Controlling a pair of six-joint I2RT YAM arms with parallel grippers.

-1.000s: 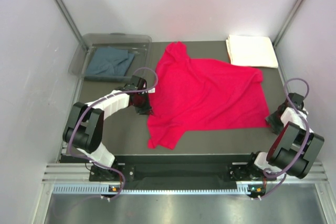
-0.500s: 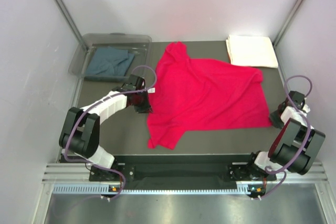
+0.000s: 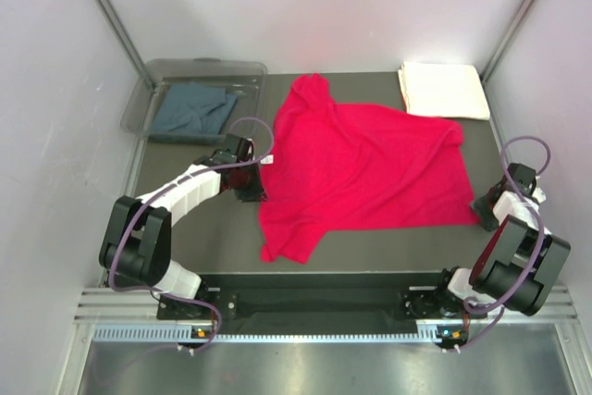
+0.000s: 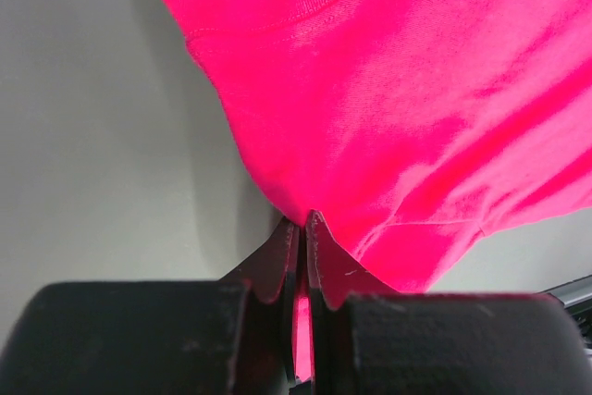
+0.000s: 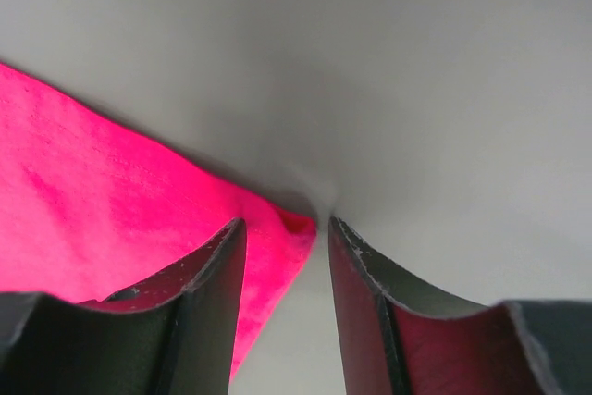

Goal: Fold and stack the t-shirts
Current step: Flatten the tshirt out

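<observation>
Mid-frame on the top view: red shirt (image 3: pixel 361 168) spread and wrinkled across the dark bench (image 3: pixel 370 247). One sleeve points toward the upper middle, and a loose flap trails toward the lower left.

Left fingers (image 3: pixel 251 188) sit at the shirt's left edge. From the left wrist camera I see them clenched on a pinch of red cloth, with a thin red sliver in the slit between them. The rest of the cloth fans away toward the upper right of that view.

Right fingers (image 3: pixel 485 210) sit at the shirt's lower-right corner, near the right side of the frame. From the right wrist camera I see them parted. The tip of the shirt corner lies between them, close to the finger on the right of that view. Bare bench shows in the rest of the gap. Not grasping.

Upper right: cream shirt (image 3: pixel 444 90), a neat folded rectangle on the bench corner, apart from the red one.

Upper left: blue-grey shirt (image 3: pixel 192 108), rumpled inside the clear bin (image 3: pixel 203 67).
</observation>
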